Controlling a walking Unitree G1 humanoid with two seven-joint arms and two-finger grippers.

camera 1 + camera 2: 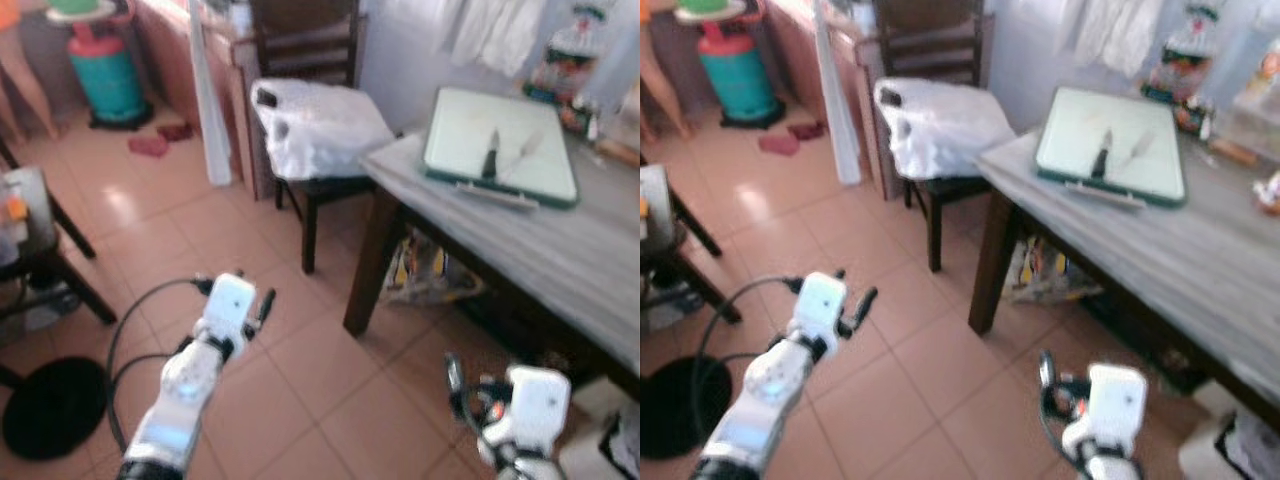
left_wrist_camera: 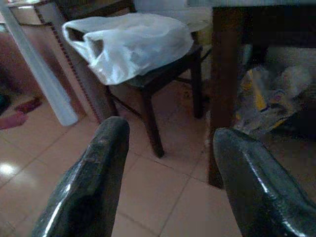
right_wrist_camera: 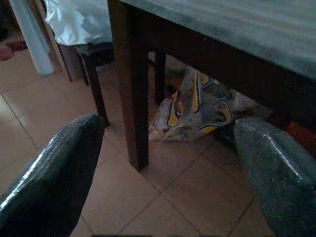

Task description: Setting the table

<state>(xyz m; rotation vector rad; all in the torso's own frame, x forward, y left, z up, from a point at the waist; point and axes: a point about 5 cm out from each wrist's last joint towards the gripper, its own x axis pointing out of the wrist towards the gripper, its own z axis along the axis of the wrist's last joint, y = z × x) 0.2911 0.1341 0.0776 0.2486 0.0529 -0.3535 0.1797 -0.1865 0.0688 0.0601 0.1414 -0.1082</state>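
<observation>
A grey wooden table (image 1: 560, 240) stands to my right. At its far corner lies a white tray with a green rim (image 1: 450, 140). On the tray rest a black-handled knife (image 1: 491, 155) and a pale utensil (image 1: 527, 148). My left gripper (image 1: 265, 303) is held out at about table-top height over the tiled floor, left of the table leg (image 2: 224, 89). It is open with nothing between its fingers (image 2: 91, 182). My right gripper (image 1: 455, 375) is held at about table-top height beside the table's near edge, also open and empty, with fingers (image 3: 54, 173) pointing under the table.
A dark chair (image 1: 320, 190) carrying a white plastic bag (image 1: 320, 125) stands at the table's left end. A yellow patterned bag (image 3: 197, 108) lies under the table. On the left are a dark stool (image 1: 40, 250), a black round base (image 1: 55, 405) and a teal gas cylinder (image 1: 105, 75).
</observation>
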